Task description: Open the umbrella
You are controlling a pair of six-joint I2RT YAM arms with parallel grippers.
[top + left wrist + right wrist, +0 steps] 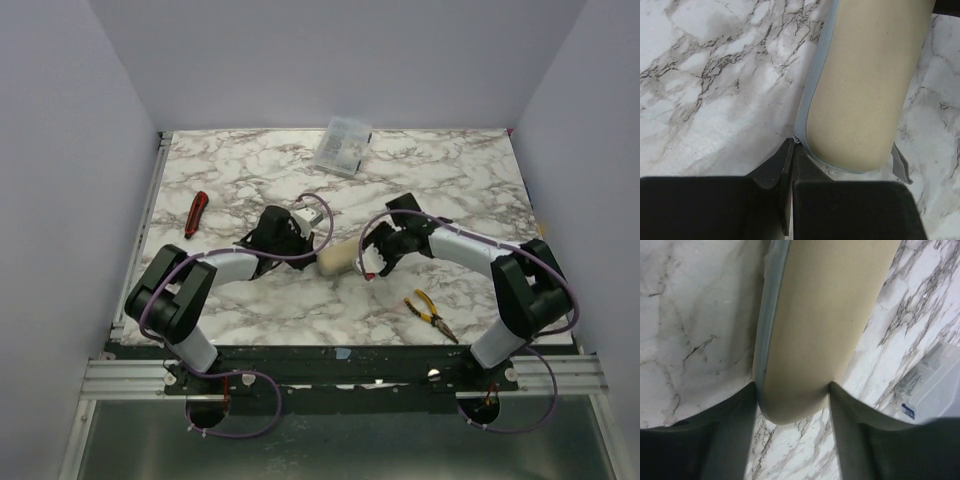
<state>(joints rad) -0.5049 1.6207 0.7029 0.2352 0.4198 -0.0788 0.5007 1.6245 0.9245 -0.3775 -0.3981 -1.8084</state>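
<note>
Inspector: Left gripper (791, 150): both fingers are pressed flat together, with the tips against the pale blue seam at one end of the umbrella (865, 85). I cannot tell whether they nip any of that trim.

Clerk: And the umbrella itself?

Inspector: It lies folded on the marble table (250, 160) as a cream roll, mid-table between the two arms. At its other end the right gripper (792, 386) is opening around it, one finger beside each flank.

Clerk: How will it handle?

Inspector: In my judgement it is light, soft cloth over a stiff core, and it is likely to slip through smooth fingers. Take hold of the firm ends, not loose fabric. The handle would be the best place.

Clerk: Anything unseen?

Inspector: Handle, shaft and black side appear in no view. From above, the arms cover both ends of the roll, and each wrist view crops it. The clear box (935, 380) is blurred at the right edge.
</note>
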